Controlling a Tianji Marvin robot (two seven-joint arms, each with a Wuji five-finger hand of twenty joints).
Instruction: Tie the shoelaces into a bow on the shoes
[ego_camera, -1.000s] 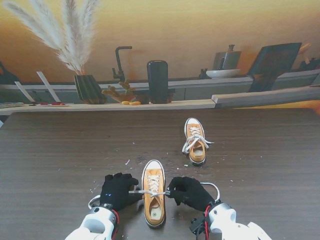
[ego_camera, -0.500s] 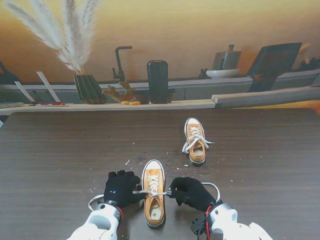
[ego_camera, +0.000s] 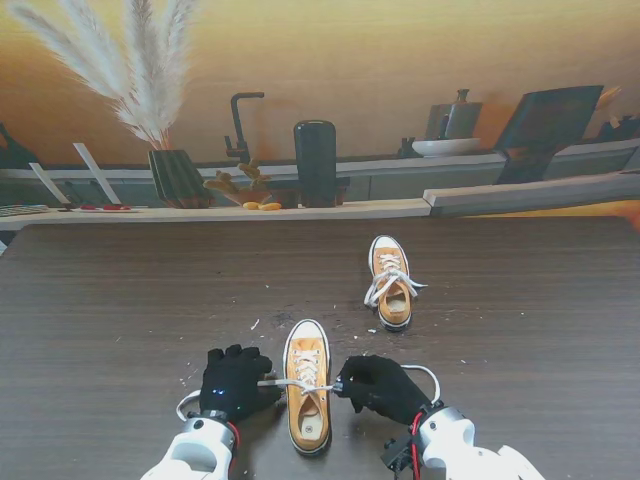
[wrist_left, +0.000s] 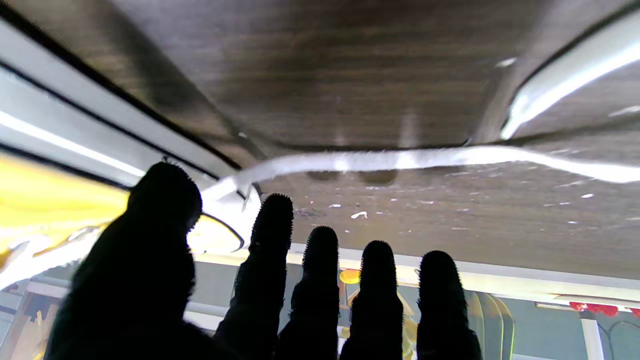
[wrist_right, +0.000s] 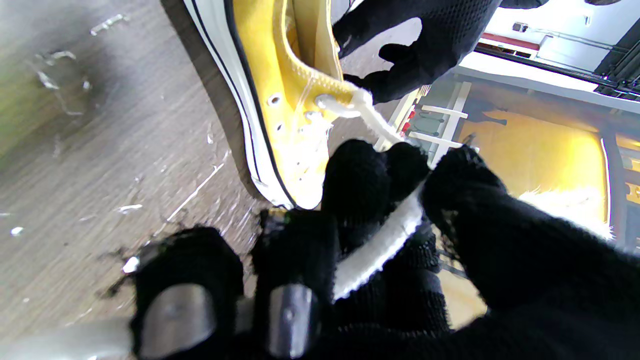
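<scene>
Left robot hand (ego_camera: 233, 382) has slid back outward, left of the near shoe (ego_camera: 307, 385). It sat closer in half a second ago and is now about where it was a second ago. The lace (ego_camera: 283, 382) runs from the eyelets to its fingers (wrist_left: 272, 220), but the left wrist view shows four fingers extended with the lace crossing past the tips, so it's not pinched, just loose.

Right robot hand (ego_camera: 378, 386) barely moved. It is clamped on the other lace end, and the right wrist view shows white lace (wrist_right: 372, 252) trapped between thumb and fingers, just beside the shoe's sidewall.

Read: only the right end is held and the left lace lies loose by the open left hand, probably still at the first crossing. No loops visible, so the bow isn't formed on this shoe. Slack trails behind each wrist on the worktop (ego_camera: 120, 300).

Far shoe (ego_camera: 390, 281) is unchanged, farther from me and to the right, laces loose over its sides. White debris flecks on the worktop are unchanged too.
</scene>
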